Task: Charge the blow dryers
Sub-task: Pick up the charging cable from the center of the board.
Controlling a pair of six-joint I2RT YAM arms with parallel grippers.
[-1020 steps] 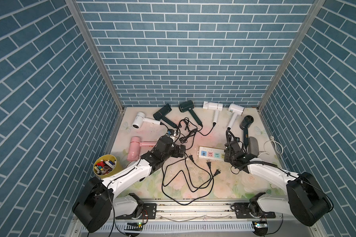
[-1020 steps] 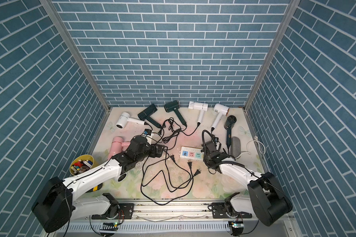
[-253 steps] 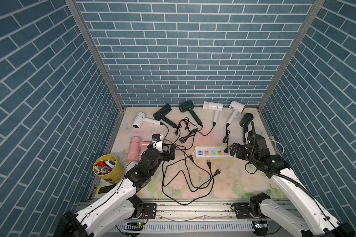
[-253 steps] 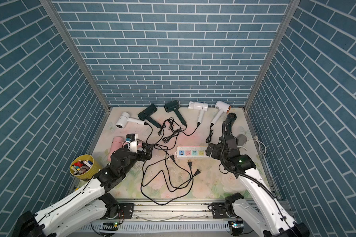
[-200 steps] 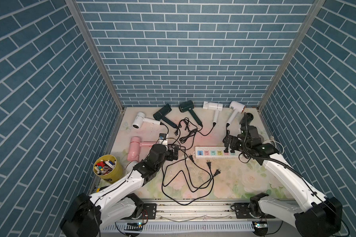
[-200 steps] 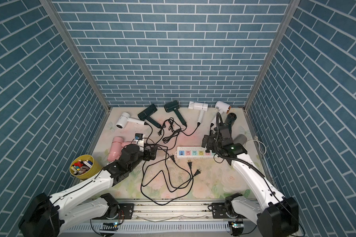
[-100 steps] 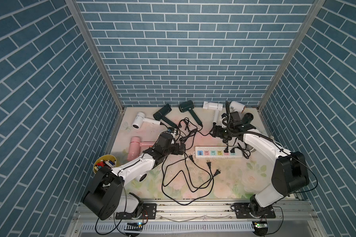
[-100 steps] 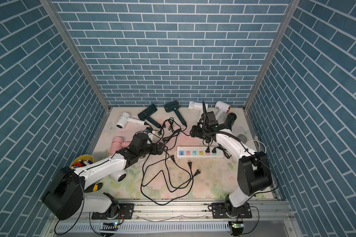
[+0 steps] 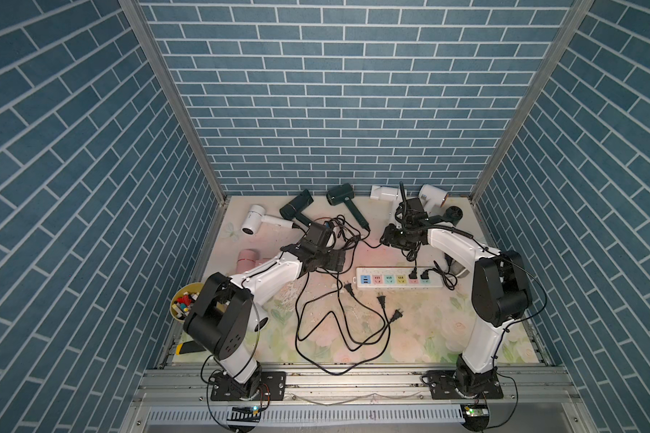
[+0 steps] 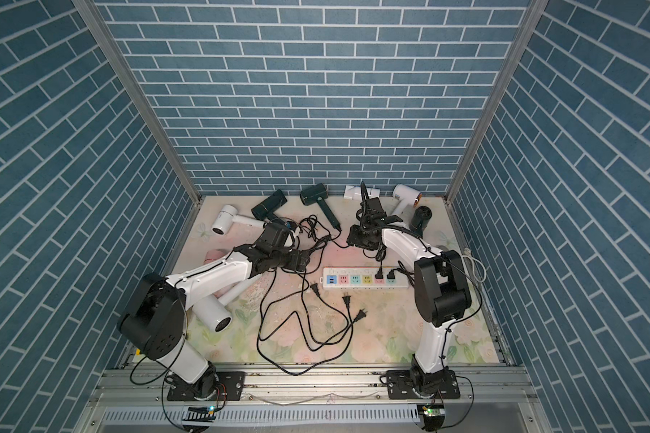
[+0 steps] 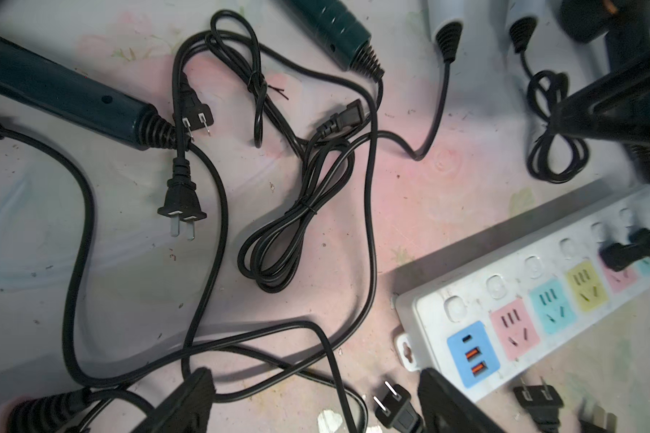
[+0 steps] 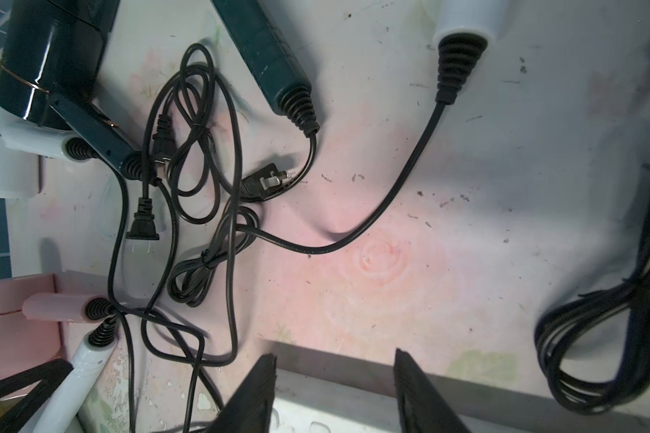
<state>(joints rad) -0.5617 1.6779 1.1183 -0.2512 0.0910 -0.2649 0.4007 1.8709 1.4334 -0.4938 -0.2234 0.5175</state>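
Several blow dryers lie along the back of the mat: white [image 9: 254,223], dark green [image 9: 297,205], dark green [image 9: 340,195], white [image 9: 385,193], white [image 9: 432,195] and black [image 9: 453,215]. A pink one [image 9: 246,260] lies under my left arm. Their black cords tangle mid-mat [image 9: 338,240]. My left gripper [image 11: 316,408] is open low over cords, with a loose plug [image 11: 394,406] by its finger, near the power strip's [image 9: 398,283] left end. My right gripper [image 12: 334,390] is open and empty behind the strip, facing a white dryer's cord [image 12: 391,195].
Two plugs [image 9: 419,274] sit in the strip's right-hand sockets. Loose plugs [image 9: 381,300] lie in front of it. A yellow cup of small items [image 9: 182,305] stands front left. A grey cylinder [image 9: 456,268] lies right of the strip. Brick walls close three sides.
My right arm has swung from the strip's right end to the back centre, and its jaws have widened. My left gripper has shifted only a little, near the strip's left end.
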